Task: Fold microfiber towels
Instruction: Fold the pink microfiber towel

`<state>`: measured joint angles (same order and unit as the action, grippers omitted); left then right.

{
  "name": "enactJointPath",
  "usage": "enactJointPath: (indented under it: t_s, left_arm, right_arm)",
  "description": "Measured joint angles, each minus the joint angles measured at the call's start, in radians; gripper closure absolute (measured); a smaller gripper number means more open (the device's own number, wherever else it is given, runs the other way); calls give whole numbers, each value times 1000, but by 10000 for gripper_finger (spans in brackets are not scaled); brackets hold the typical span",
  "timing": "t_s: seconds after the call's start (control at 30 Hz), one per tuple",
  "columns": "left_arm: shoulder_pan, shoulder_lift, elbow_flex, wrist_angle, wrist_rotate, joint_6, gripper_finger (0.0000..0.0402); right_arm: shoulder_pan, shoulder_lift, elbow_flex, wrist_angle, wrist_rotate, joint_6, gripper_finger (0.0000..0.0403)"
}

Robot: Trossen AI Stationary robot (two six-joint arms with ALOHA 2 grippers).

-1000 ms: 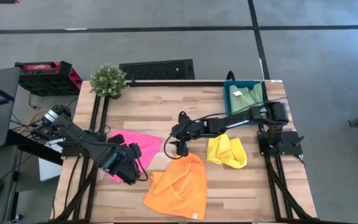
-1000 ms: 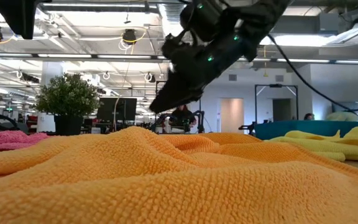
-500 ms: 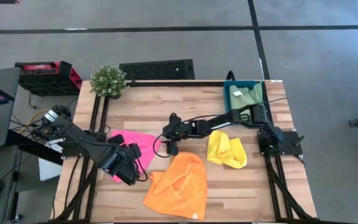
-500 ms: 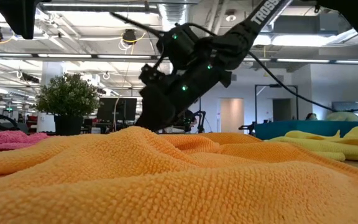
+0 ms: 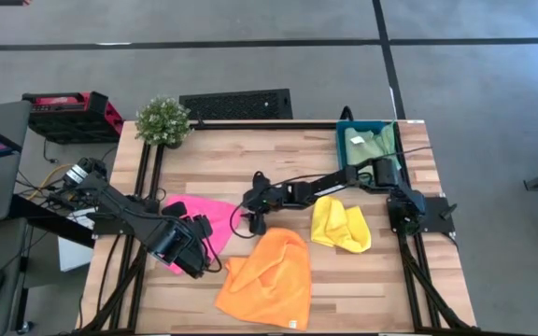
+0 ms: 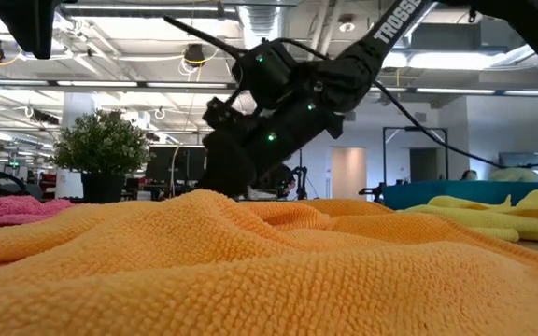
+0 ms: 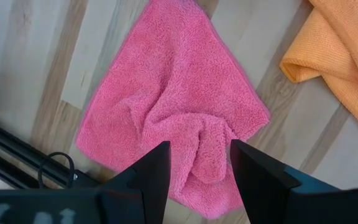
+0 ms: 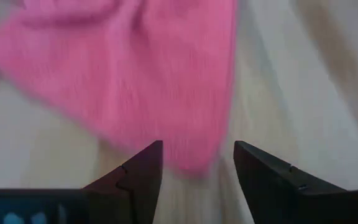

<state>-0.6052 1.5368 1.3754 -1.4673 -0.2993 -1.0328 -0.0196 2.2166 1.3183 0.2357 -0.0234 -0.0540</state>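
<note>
- Right pincer (image 5: pixel 253 221), released and empty, sits at our pink towel (image 5: pixel 202 222), by its edge.
- Left pincer (image 5: pixel 197 254), also released, hovers over that towel.
- Orange towel (image 5: pixel 271 278) and yellow towel (image 5: pixel 340 226) lie on the desk (image 5: pixel 241 159); the green towel (image 5: pixel 372 145) is in the teal bin (image 5: pixel 341 140).

Four towels (image 5: pixel 271 280), seemingly one green inside one bin (image 5: pixel 342 142), one plant (image 5: pixel 162 119)

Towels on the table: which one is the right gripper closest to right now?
The hot pink towel. The open right gripper sits at its edge, pink filling the right wrist view. The orange towel lies just below; the yellow towel is farther off.
</note>
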Motion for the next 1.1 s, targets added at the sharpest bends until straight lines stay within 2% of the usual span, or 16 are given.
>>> enactJointPath:
  t_s: [0.2, 0.57, 0.93, 1.1]
  left_arm:
    - [0, 0, 0, 0, 0, 0, 242]
    - [0, 0, 0, 0, -1, 0, 242]
    - [0, 0, 0, 0, -1, 0, 242]
    - [0, 0, 0, 0, -3, -1, 242]
  right_arm:
    - [-3, -3, -5, -19, 1, 1, 197]
    - [-3, -2, -7, -16, 2, 1, 275]
    - [-2, -2, -7, -13, 2, 1, 392]
    - [-3, -2, -7, -37, 6, 8, 393]
